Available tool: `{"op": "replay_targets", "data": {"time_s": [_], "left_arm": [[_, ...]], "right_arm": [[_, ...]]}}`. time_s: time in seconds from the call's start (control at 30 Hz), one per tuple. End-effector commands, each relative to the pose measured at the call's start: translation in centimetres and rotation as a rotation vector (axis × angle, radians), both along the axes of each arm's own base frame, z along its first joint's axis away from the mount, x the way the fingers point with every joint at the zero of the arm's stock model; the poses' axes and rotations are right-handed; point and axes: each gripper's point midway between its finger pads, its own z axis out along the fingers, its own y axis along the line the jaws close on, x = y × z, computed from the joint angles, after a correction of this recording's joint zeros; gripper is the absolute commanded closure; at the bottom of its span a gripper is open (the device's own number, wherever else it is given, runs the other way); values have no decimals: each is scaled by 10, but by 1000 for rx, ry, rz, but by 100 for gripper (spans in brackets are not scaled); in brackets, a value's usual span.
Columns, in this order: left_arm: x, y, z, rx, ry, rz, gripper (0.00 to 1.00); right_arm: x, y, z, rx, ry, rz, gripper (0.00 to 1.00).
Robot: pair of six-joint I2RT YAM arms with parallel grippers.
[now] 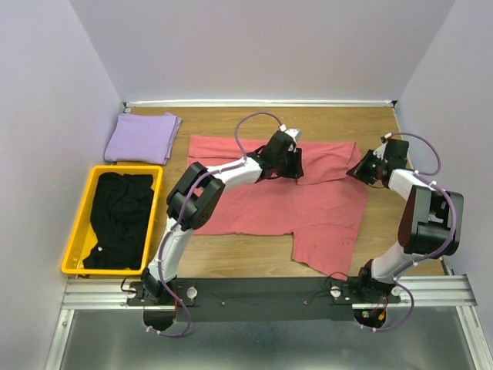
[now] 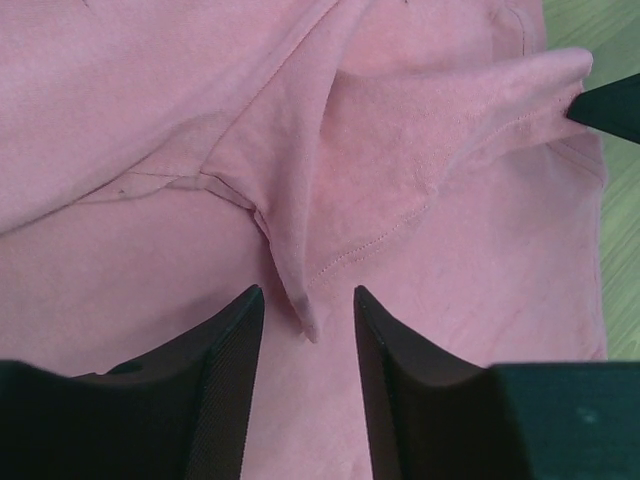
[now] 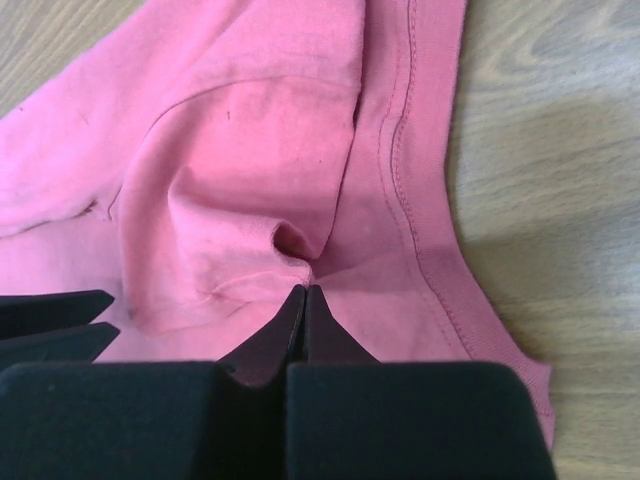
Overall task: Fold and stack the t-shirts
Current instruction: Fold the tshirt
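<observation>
Salmon-pink t-shirt (image 1: 323, 208) lies spread on the table (image 1: 246, 266) under both arms: the left pincer (image 2: 308, 300) stands spread astride a raised ridge of cloth, not yet nipping it, while the right pincer (image 3: 303, 292) is pressed together on a pucker just inside the hemmed edge. I judge the left should close low on that ridge before either lifts, then both rise level so the fold lands flat. Well left of the left pincer, the yellow bin (image 1: 77, 231) holds heaped black t-shirts (image 1: 119, 220), the folded lavender-purple t-shirt (image 1: 141, 137) just beyond it.
</observation>
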Motion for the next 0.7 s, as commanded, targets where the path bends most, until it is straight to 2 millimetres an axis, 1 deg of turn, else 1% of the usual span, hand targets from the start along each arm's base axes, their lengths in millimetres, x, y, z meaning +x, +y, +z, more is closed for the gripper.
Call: {"op": "replay_targets", "data": {"time_s": [0.0, 0.07, 0.1, 0.27, 0.3, 0.37, 0.4, 0.43, 0.47, 0.5, 0.53, 0.57, 0.6, 0.67], "left_arm": [[-8, -10, -12, -2, 46, -35, 53], [-9, -11, -15, 2, 59, -43, 53], [-10, -11, -19, 7, 67, -45, 53], [-10, -12, -24, 12, 80, -46, 57], [-9, -13, -24, 9, 81, -45, 62], [-10, -14, -23, 3, 86, -50, 64], [-11, -14, -23, 1, 89, -52, 71], [-13, -15, -23, -2, 94, -56, 74], [-13, -15, -17, -9, 89, -56, 78], [-13, -15, -17, -9, 89, -53, 86], [-13, -14, -14, -13, 88, -50, 90], [-13, -14, -8, -22, 85, -47, 92], [-14, -15, -6, -26, 87, -50, 97], [-15, -16, 1, -39, 87, -53, 98]], "right_arm": [[-13, 5, 0, 50, 39, -24, 99], [-13, 7, 2, 64, 37, -19, 99], [-13, 7, 2, 64, 37, -19, 99], [-15, 10, 1, 83, 45, -15, 100], [-16, 11, 0, 85, 47, -15, 99], [-17, 11, 0, 88, 50, -15, 100], [-17, 12, 1, 88, 49, -14, 99], [-17, 12, 1, 88, 47, -14, 99], [-18, 12, 2, 92, 50, -22, 99], [-17, 11, 4, 92, 44, -23, 99], [-17, 12, 4, 95, 44, -22, 99], [-18, 12, 7, 96, 43, -21, 99], [-17, 12, 10, 94, 40, -24, 100], [-21, 11, 12, 89, 60, -33, 100]]}}
